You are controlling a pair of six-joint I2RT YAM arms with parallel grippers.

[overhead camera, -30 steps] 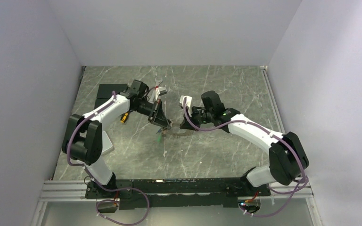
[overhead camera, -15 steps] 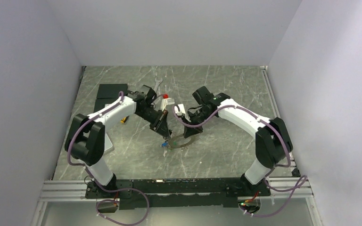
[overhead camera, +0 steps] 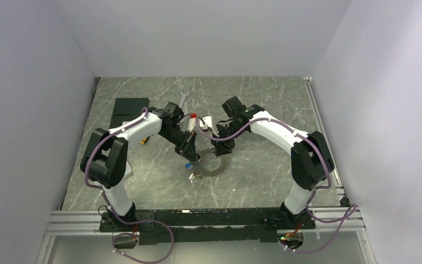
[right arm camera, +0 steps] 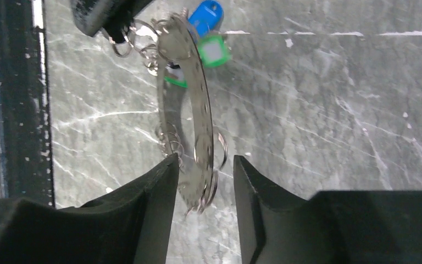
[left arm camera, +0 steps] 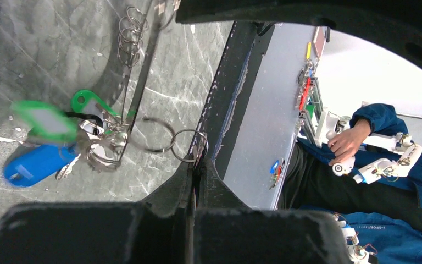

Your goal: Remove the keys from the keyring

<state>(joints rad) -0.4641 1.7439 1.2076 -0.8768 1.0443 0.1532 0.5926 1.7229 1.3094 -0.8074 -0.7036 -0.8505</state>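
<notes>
The keyring (overhead camera: 213, 166) is a thin dark-grey hoop hanging low over the marble table between both grippers. In the left wrist view my left gripper (left arm camera: 198, 169) is shut on a small split ring (left arm camera: 191, 145) linked to the hoop's edge (left arm camera: 137, 93). Beside it hang two green keys (left arm camera: 45, 119) and a blue key (left arm camera: 33, 165). In the right wrist view my right gripper (right arm camera: 200, 184) is open, and its fingers (right arm camera: 153, 206) straddle the hoop's (right arm camera: 196, 110) near end without touching it. A blue key (right arm camera: 205, 13) and a green key (right arm camera: 214, 52) hang at the far end.
A silver wrench (overhead camera: 184, 98) lies at the back of the table. Black pads (overhead camera: 127, 107) lie at the back left, with a small orange tool (overhead camera: 144, 138) near the left arm. Several small loose split rings (left arm camera: 129, 33) hang on the hoop. A black rail (overhead camera: 209, 217) runs along the near edge.
Both grippers and the hoop have come nearer and lower, and the hoop now hangs flatter. The right arm's elbow has swung towards the back. The keys swing below the left gripper.
</notes>
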